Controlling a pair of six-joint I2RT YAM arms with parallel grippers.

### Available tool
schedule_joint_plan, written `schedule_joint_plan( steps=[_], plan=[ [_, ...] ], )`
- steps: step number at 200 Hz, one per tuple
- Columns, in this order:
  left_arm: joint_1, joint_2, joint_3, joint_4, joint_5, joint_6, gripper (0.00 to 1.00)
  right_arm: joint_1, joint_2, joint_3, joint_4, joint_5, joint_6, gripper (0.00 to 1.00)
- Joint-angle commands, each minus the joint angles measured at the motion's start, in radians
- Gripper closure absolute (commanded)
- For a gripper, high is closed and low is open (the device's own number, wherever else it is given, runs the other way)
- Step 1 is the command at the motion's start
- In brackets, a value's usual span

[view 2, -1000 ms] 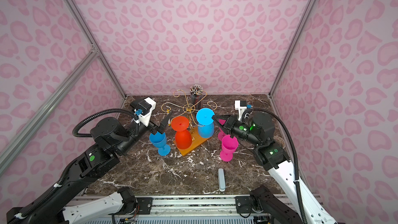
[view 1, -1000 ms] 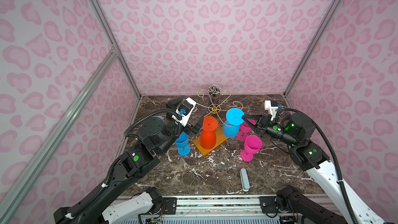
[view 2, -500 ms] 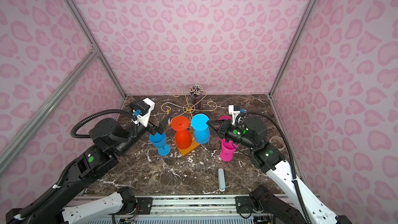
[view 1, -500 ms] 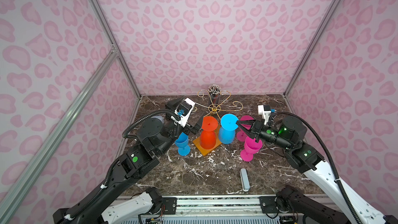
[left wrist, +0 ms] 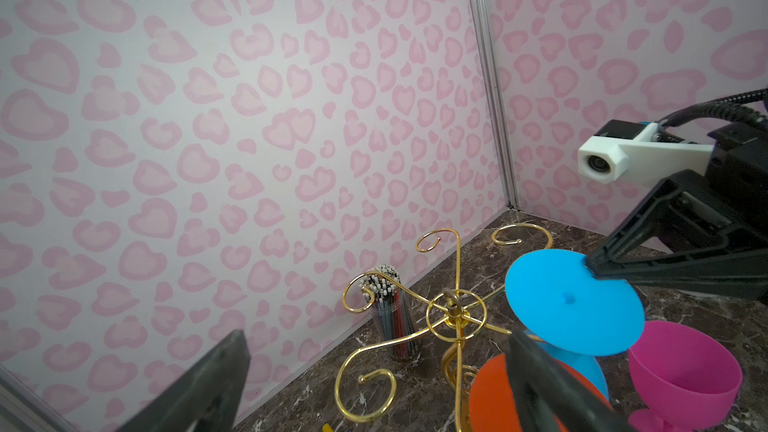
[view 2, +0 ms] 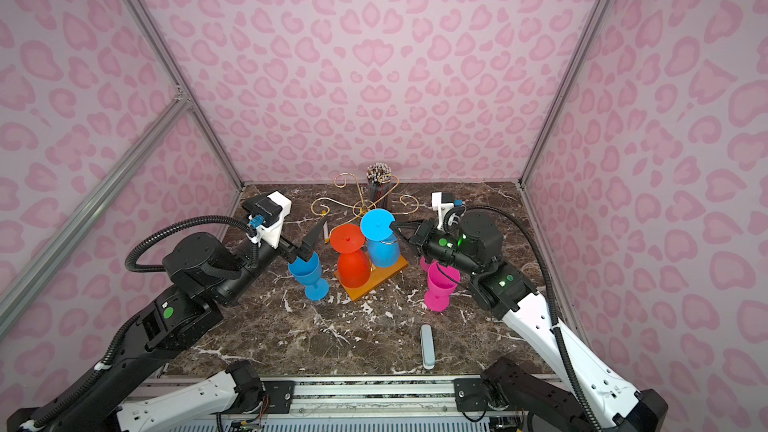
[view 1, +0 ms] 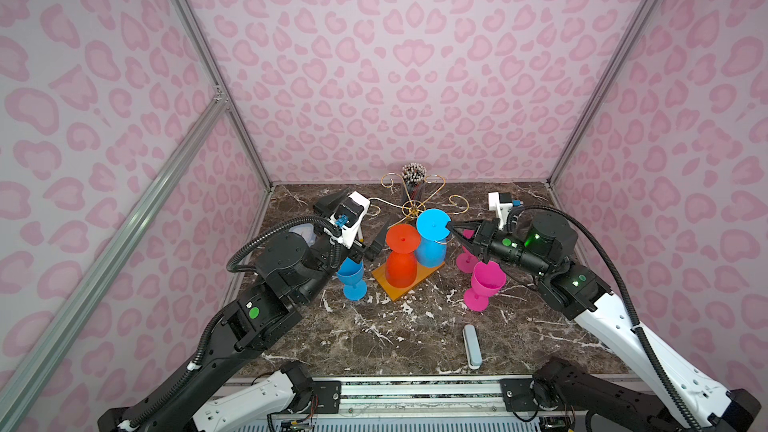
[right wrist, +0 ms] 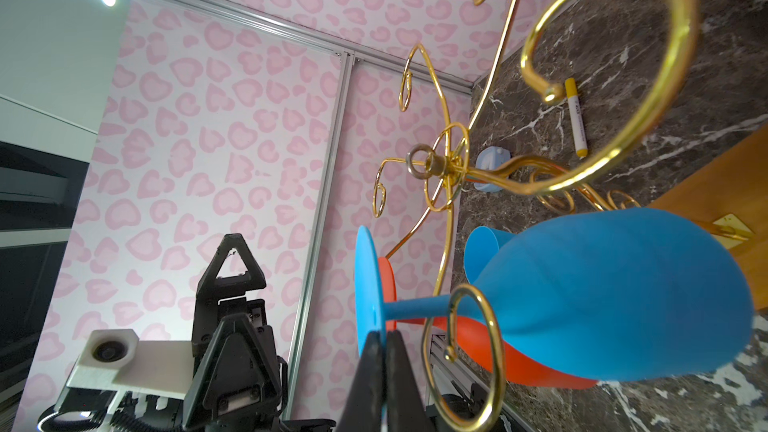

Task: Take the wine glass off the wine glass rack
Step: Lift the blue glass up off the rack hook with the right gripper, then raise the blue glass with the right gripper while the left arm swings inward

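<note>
In both top views the wine glass rack stands on the desk, toward its back edge and midway between its sides. A blue wine glass hangs upside down on it, beside a red glass. The right gripper is clamped on the rim of the blue foot. The left gripper is spread wide, holding nothing.

Left wrist view: black jaws pinch the blue wine glass by its foot.

Right wrist view: a gold curl of the wine glass rack encircles the blue stem.
</note>
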Motion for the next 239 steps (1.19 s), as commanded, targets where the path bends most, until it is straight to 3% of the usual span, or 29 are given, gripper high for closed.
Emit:
schedule_joint_plan(
  steps=[1, 90, 172, 239],
  plan=[
    [0.002, -0.01, -0.005, -0.001, -0.011, 0.01, 0.03, -0.005, 0.008, 0.012, 0.041, 0.023, -0.018, 1.0],
    [0.002, -0.037, -0.017, -0.011, -0.024, 0.019, 0.03, -0.082, -0.014, 0.011, 0.003, 0.036, -0.014, 1.0],
    [0.002, -0.029, -0.007, -0.004, -0.008, 0.01, 0.03, -0.165, -0.148, -0.017, -0.134, 0.032, -0.034, 1.0],
    [0.002, -0.017, 0.014, 0.008, -0.032, -0.097, 0.03, -0.359, -0.299, 0.007, -0.367, 0.011, -0.106, 1.0]
  ],
)
